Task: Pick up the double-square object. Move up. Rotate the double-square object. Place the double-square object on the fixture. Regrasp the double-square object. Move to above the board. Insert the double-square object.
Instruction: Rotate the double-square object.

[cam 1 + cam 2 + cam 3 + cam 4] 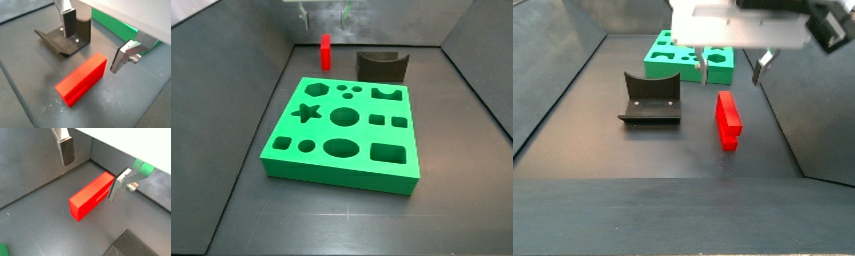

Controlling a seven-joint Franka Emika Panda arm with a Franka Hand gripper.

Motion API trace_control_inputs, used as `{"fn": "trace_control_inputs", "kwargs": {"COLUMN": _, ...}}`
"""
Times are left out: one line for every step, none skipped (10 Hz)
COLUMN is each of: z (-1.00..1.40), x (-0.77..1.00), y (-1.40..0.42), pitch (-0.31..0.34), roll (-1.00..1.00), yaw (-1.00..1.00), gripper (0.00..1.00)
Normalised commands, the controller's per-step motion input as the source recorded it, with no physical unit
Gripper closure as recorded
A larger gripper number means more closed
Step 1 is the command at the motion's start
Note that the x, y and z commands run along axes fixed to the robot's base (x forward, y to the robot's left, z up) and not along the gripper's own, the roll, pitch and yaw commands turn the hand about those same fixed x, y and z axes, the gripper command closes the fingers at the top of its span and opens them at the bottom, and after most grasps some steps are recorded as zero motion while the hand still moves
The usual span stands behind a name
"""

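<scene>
The double-square object (81,80) (91,195) is a bright red flat block standing on its long edge on the dark floor. In the side views it (326,52) (728,120) rests between the fixture and a side wall. My gripper (95,42) (92,170) hangs open above it, apart from it, with nothing between its fingers (69,22). One end of the block lies close below the other finger (119,185). The dark fixture (67,37) (651,98) stands beside the block. The green board (345,130) (687,55) lies beyond the fixture.
Grey walls (251,90) enclose the floor on both sides and at the back. The gripper's body (747,25) hides part of the board in a side view. The board's cut-outs (344,117) show as dark shapes.
</scene>
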Motion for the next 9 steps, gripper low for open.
{"fn": "trace_control_inputs", "kwargs": {"z": 0.0, "x": 0.0, "y": 0.0, "pitch": 0.0, "roll": 0.0, "yaw": 1.0, "gripper": 0.0}}
{"fn": "trace_control_inputs", "kwargs": {"z": -0.18, "x": 0.01, "y": 0.0, "pitch": 0.0, "roll": 0.0, "yaw": 1.0, "gripper": 0.0}}
{"fn": "trace_control_inputs", "kwargs": {"z": -0.17, "x": 0.04, "y": 0.0, "pitch": -0.001, "roll": 0.0, "yaw": 1.0, "gripper": 0.0}}
{"fn": "trace_control_inputs", "kwargs": {"z": -0.09, "x": 0.04, "y": 0.01, "pitch": -0.001, "roll": 0.0, "yaw": 1.0, "gripper": 0.0}}
{"fn": "trace_control_inputs", "kwargs": {"z": -0.06, "x": 0.03, "y": 0.01, "pitch": -0.002, "roll": 0.0, "yaw": 1.0, "gripper": 0.0}}
{"fn": "trace_control_inputs", "kwargs": {"z": -0.05, "x": 0.03, "y": 0.01, "pitch": -0.002, "roll": 0.0, "yaw": 1.0, "gripper": 0.0}}
{"fn": "trace_control_inputs", "kwargs": {"z": -0.05, "x": 0.03, "y": 0.01, "pitch": -0.002, "roll": 0.0, "yaw": 1.0, "gripper": 0.0}}
{"fn": "trace_control_inputs", "kwargs": {"z": -0.04, "x": 0.03, "y": 0.01, "pitch": -0.002, "roll": 0.0, "yaw": 1.0, "gripper": 0.0}}
{"fn": "trace_control_inputs", "kwargs": {"z": -0.04, "x": 0.03, "y": 0.01, "pitch": -0.003, "roll": 0.0, "yaw": 1.0, "gripper": 0.0}}
